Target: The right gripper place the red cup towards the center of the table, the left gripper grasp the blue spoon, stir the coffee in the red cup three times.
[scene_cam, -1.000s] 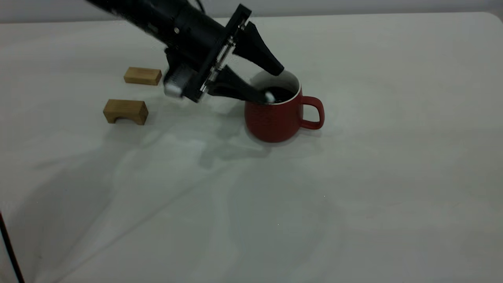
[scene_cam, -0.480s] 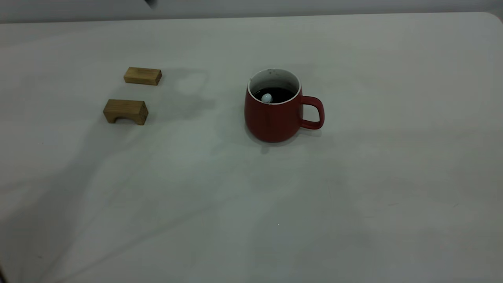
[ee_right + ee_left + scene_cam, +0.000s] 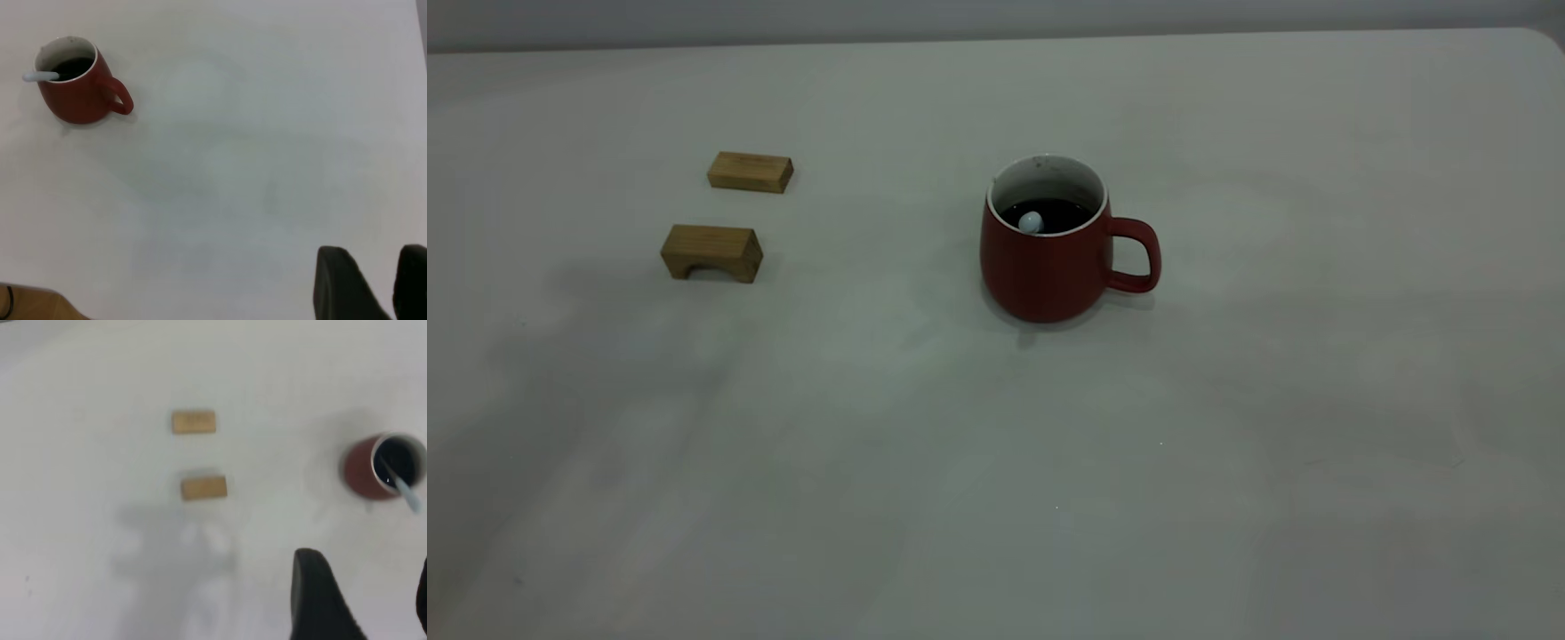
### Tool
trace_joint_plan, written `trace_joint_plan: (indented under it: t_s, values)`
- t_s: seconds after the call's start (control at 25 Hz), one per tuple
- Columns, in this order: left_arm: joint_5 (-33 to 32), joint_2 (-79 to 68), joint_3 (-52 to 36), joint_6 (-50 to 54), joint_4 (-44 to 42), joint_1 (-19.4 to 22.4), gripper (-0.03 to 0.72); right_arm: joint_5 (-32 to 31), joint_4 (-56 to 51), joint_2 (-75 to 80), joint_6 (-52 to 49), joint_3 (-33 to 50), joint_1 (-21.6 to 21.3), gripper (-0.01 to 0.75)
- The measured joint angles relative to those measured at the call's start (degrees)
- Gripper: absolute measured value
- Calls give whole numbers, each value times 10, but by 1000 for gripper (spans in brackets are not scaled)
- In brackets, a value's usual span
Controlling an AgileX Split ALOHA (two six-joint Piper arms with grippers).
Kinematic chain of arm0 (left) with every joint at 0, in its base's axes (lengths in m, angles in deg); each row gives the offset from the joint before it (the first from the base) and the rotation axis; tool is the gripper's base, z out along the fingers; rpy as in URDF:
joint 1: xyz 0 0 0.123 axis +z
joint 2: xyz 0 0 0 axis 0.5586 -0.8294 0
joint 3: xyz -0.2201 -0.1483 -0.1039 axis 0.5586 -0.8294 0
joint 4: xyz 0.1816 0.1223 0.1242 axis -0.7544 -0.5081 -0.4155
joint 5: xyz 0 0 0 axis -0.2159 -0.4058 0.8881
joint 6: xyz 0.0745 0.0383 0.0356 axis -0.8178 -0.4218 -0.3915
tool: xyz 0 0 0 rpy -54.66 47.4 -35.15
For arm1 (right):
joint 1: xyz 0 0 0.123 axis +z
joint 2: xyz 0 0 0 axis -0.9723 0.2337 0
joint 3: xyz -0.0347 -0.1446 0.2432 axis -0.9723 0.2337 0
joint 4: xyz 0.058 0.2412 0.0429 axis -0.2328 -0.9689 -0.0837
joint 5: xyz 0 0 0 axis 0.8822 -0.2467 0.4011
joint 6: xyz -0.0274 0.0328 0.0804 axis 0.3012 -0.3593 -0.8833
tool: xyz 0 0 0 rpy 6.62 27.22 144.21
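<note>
Spanning the whole exterior frame, the table carries the red cup just right of centre, the blue spoon leaning inside on its left wall. Both arms sit outside that frame. The left gripper, fingers spread and empty, sees the cup at upper right; the right gripper, slightly parted, sees it far at upper left.

Much of the pale blue-white rounded handle of the small blue spoon showing above the dark coffee; bowl and neck sunk out of sight. Left end effector and right end effector cropped by wrist-view edges, dark fingers partly seen.
</note>
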Motion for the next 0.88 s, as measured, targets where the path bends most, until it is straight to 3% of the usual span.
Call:
trace_joint_plan:
  t_s: [0.28, 0.48, 0.64, 0.88]
  values:
    - [0, 285, -279, -7, -29, 5, 428, 0, 0, 0, 0, 0, 0, 237]
    - [2, 505, -465, -10, -35, 86, 428, 0, 0, 0, 0, 0, 0, 237]
    - [19, 662, -566, -10, -36, 133, 428, 0, -1, 0, 0, 0, 0, 237]
    - [25, 765, -616, -10, -29, 142, 428, 0, -1, 0, 0, 0, 0, 237]
